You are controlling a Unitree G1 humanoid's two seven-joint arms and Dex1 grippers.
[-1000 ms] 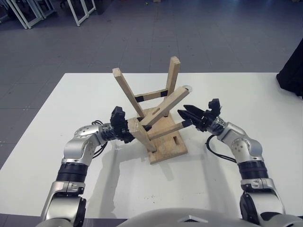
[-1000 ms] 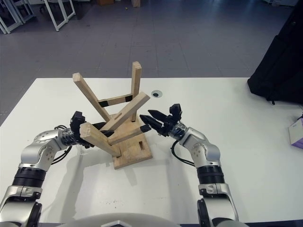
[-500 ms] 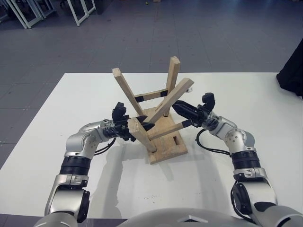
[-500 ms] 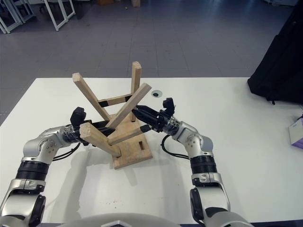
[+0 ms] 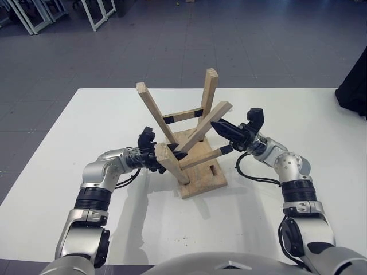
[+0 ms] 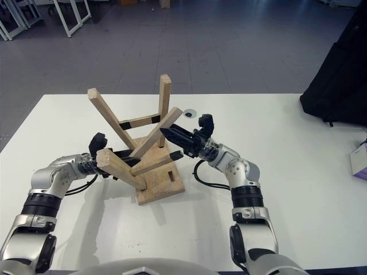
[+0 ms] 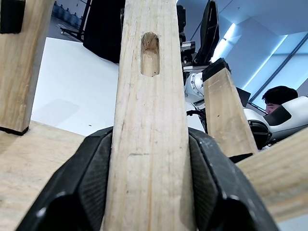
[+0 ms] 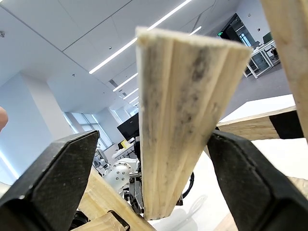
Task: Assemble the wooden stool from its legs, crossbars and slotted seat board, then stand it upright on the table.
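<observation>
Starting at the middle of the white table (image 5: 86,114), locate the slotted seat board (image 5: 202,175) lying flat, with wooden legs rising from it. Note the far left leg (image 5: 152,109) leaning toward the robot's left and the far right leg (image 5: 210,90) standing close to upright. Observe the far crossbar (image 5: 182,116) joining these two, black at both ends.

Find the near left leg (image 5: 172,166) slanting up from the board toward the robot's left. Note the near crossbar (image 5: 202,157) projecting from this leg toward the right and ending in a black cap just below the right gripper. Find the tilted leg (image 5: 207,121) slanting up and to the right, crossing in front of the far right leg in the head views; treat its lower end as hidden behind the near left leg.

Check the left gripper (image 5: 174,154): fingers (image 7: 91,183) pressed against opposite faces of the tilted leg close to its lower end, pinching it. In the left wrist view, note an oblong mortise hole (image 7: 150,53) in the leg face beyond the pads.

Check the right gripper (image 5: 217,125): fingers (image 8: 53,183) spread apart, one on each side of the upper end of the tilted leg, with a gap visible beside at least one finger. Regard contact at the other finger as undetermined.
</observation>
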